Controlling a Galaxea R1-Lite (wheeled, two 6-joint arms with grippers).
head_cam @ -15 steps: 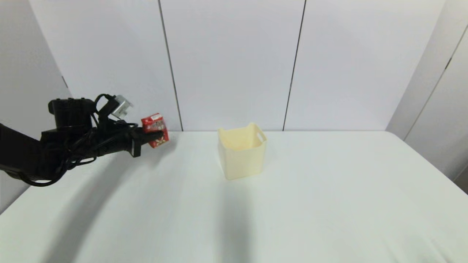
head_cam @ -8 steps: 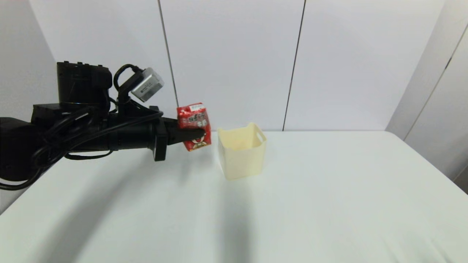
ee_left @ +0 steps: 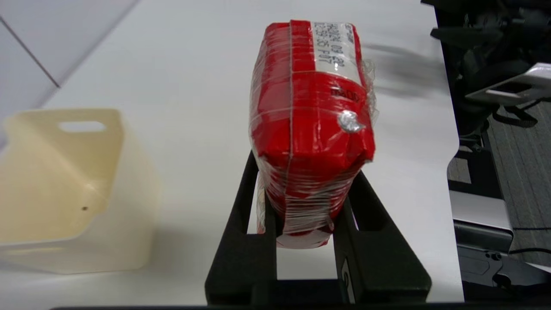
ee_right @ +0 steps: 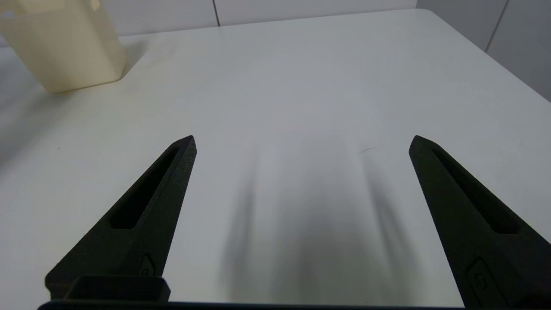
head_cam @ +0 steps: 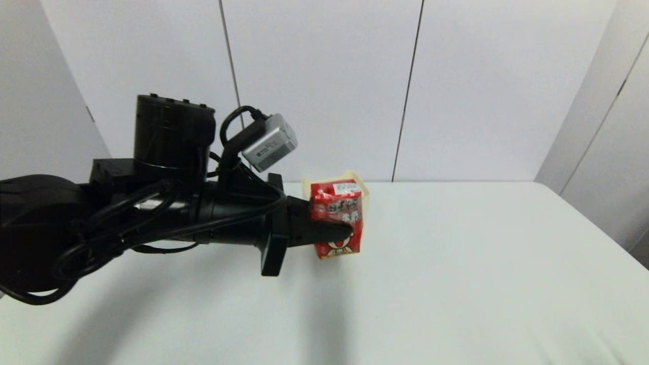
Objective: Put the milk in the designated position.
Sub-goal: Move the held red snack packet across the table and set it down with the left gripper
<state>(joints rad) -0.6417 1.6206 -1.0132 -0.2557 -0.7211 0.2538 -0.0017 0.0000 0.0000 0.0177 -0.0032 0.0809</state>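
above the table, left gripper (head_cam: 338, 229) clamping the milk (head_cam: 338, 218) has swung rightward, now fronting the bin (ee_left: 60, 189).

My left gripper (ee_left: 303, 206) has its two black fingers (ee_left: 252, 224) clamped on the milk (ee_left: 310, 116), held clear above the white table (ee_left: 193, 64); plastic wrap covers the carton. I see the cream bin (ee_left: 64, 189) standing on the table beside it, apart.

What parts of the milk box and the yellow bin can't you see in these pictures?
- Head view: the milk held in the left gripper hides most of the cream bin.
- Left wrist view: the milk's cartoon face faces away; its lower end sits behind the jaws.
- Right wrist view: the picture edge cuts off the bin; the right gripper sees no milk.
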